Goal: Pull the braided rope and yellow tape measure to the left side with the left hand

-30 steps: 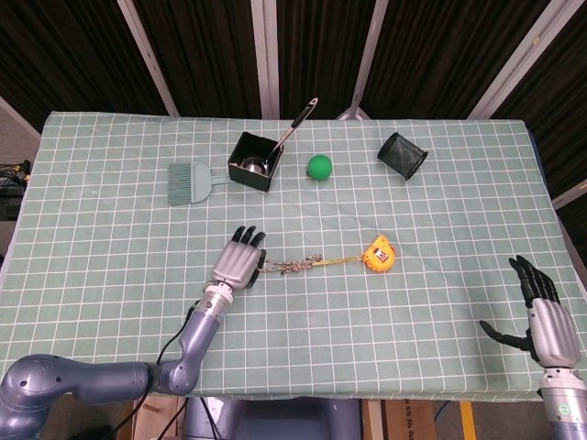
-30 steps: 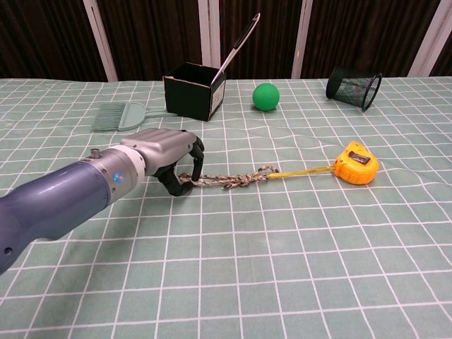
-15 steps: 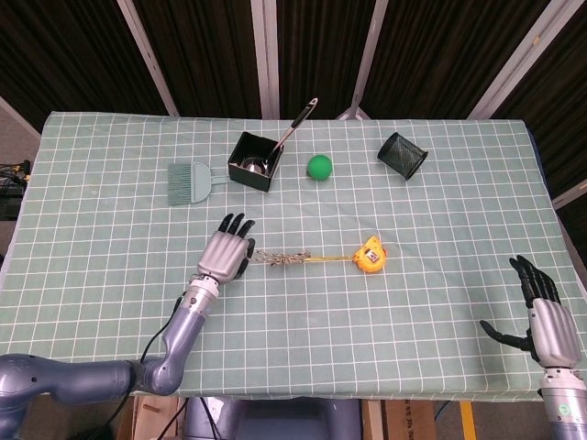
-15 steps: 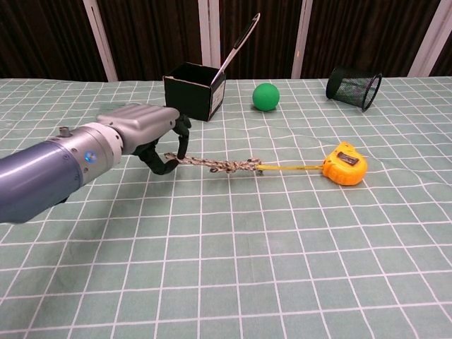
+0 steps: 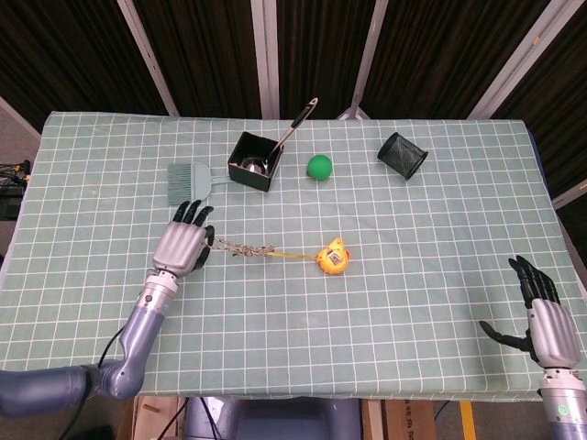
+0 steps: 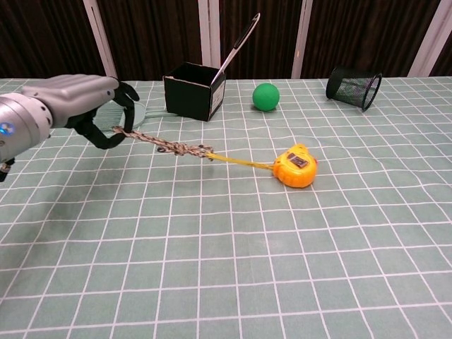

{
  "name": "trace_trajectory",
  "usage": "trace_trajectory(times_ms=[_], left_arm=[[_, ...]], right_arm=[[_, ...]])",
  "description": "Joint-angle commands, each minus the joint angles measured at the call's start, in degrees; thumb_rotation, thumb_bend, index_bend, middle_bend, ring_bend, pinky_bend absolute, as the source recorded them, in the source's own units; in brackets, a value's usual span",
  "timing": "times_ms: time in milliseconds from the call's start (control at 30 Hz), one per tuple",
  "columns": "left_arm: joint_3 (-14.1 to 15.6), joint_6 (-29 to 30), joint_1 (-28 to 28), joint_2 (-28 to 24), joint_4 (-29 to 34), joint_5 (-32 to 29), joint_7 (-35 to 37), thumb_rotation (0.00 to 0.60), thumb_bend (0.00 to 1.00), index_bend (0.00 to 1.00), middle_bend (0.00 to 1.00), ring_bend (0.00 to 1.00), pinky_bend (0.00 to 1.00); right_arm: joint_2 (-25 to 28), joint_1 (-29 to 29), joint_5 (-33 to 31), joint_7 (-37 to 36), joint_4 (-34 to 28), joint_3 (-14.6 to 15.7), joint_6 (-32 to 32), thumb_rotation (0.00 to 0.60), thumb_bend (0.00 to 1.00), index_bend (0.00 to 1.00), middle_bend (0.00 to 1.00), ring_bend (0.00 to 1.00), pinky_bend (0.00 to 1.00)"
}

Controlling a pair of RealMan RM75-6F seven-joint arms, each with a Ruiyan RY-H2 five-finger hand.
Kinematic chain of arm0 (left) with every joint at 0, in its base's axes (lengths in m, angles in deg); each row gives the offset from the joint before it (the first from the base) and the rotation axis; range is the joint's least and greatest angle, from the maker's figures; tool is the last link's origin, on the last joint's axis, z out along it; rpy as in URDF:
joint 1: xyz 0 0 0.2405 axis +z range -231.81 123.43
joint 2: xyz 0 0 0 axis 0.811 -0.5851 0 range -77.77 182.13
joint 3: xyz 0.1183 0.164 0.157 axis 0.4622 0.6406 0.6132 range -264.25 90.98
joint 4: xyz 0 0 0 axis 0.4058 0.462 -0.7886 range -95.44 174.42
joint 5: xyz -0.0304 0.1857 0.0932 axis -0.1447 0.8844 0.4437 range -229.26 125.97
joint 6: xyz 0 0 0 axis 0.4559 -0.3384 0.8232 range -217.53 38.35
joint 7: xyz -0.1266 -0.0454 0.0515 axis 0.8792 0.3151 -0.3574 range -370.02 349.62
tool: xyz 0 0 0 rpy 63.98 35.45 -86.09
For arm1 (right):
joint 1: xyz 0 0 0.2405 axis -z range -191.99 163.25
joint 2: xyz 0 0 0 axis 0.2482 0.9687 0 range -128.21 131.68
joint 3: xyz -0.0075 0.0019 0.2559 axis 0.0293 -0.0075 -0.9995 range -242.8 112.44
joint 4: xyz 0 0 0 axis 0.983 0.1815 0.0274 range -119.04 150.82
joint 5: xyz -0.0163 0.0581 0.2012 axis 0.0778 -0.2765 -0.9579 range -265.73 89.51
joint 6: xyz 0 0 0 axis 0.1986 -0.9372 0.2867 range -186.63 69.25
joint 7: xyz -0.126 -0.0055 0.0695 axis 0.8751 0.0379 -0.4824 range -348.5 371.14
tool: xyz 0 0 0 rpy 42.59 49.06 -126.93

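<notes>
My left hand (image 5: 183, 246) (image 6: 86, 104) pinches the left end of the braided rope (image 5: 242, 248) (image 6: 168, 145) just above the checked cloth. The rope runs right into a strip of yellow tape that ends at the yellow tape measure (image 5: 331, 258) (image 6: 296, 166), which lies on the table near its middle. My right hand (image 5: 543, 320) hangs open at the near right corner, holding nothing; the chest view does not show it.
A black box (image 5: 253, 160) (image 6: 193, 91) with a long-handled utensil stands behind the rope. A green dust brush (image 5: 189, 181) (image 6: 126, 111) lies just behind my left hand. A green ball (image 5: 319, 166) (image 6: 265, 97) and a tipped black mesh cup (image 5: 402, 154) (image 6: 353, 85) lie at the back.
My left hand has drawn the rope leftward, and the tape measure has slid left after it by several grid squares. My right hand has not moved.
</notes>
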Motion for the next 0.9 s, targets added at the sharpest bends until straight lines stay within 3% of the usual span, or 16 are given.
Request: trace_trajectory(times_ms=[33, 467, 900], left_arm=[[1.0, 1.6, 2.0, -2.8, 1.6, 1.5, 1.5, 0.600, 0.57, 0.55, 0.11, 0.00, 0.00], [3.3, 5.1, 9.5, -14.2, 0.5, 3.5, 8.3, 0.600, 0.57, 0.55, 0.11, 0.00, 0.00], [3.7, 3.7, 15.2, -19.7, -8.4, 0.9, 15.5, 0.600, 0.57, 0.55, 0.12, 0.00, 0.00]], right_arm=[[0.0, 0.0, 0.3, 0.3, 0.0, 0.1, 0.2, 0.600, 0.19, 0.00, 0.00, 0.00, 0.00], [-0.4, 0.1, 0.6, 1.1, 0.2, 0.1, 0.6, 0.600, 0.19, 0.00, 0.00, 0.00, 0.00], [-0.7, 0.0, 0.7, 1.8, 0.2, 0.1, 0.7, 0.600, 0.19, 0.00, 0.00, 0.00, 0.00]])
